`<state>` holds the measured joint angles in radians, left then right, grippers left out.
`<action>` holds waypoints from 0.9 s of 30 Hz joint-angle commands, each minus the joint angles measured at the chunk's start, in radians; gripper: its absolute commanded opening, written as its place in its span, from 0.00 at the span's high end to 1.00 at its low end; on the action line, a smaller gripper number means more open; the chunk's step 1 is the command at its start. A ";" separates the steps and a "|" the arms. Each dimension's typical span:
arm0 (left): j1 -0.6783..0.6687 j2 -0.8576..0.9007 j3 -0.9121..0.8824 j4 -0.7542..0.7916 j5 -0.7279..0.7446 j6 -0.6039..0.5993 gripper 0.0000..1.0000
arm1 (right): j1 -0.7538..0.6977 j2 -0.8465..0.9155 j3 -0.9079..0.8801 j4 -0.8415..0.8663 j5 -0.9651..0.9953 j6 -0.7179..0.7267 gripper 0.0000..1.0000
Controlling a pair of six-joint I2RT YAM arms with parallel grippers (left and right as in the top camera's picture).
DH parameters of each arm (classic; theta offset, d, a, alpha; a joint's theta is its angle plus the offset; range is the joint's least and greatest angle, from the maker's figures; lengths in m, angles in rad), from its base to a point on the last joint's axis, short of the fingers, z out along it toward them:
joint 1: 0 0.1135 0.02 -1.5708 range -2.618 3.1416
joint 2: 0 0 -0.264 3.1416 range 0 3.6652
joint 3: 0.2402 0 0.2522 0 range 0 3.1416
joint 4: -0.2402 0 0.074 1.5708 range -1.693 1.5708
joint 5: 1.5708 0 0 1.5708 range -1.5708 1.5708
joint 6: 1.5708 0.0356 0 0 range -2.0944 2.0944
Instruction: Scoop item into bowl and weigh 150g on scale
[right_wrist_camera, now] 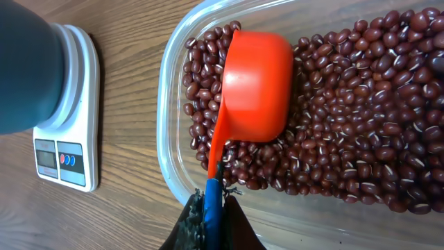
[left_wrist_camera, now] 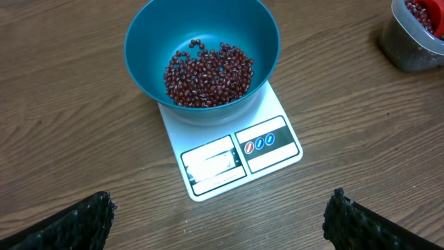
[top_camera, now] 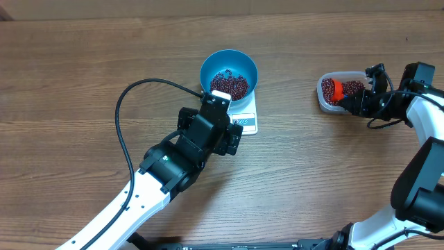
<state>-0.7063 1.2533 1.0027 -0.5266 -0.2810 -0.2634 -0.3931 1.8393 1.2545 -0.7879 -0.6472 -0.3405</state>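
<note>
Your beans (left_wrist_camera: 208,73) lie in two places. One loose maroon layer covers the bottom of the blue bowl (left_wrist_camera: 146,48), and the bowl stands on the white scale (left_wrist_camera: 236,156), overhanging its far end. That pair sits mid-table, toward the far edge, with the scale's display panel facing the near edge. The display is washed out and you cannot read it.

The larger heap fills the clear tub (right_wrist_camera: 170,132), well apart from the scale toward the table's right edge. The orange-red scoop (right_wrist_camera: 257,90) is inside the tub, its cup lying among the beans near the tub's scale-side wall. Whether the cup holds any beans cannot be told.

Your right gripper (right_wrist_camera: 211,208) is closed tight on the scoop's handle at the tub's rim.

Your left gripper (left_wrist_camera: 218,208) has its jaws spread fully wide with nothing between them, above bare wood just on the near side of the scale's display end.
</note>
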 commanded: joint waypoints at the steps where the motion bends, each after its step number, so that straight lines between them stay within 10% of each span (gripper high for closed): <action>1: -0.001 0.009 -0.007 0.003 -0.014 -0.014 0.00 | 0.002 0.037 -0.025 0.018 0.031 0.038 0.96; 27: -0.001 0.009 -0.007 0.003 -0.014 -0.014 0.01 | -0.114 0.037 -0.025 0.031 -0.152 0.060 0.96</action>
<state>-0.7063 1.2533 1.0023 -0.5266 -0.2810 -0.2634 -0.5007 1.8729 1.2404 -0.7624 -0.7673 -0.2874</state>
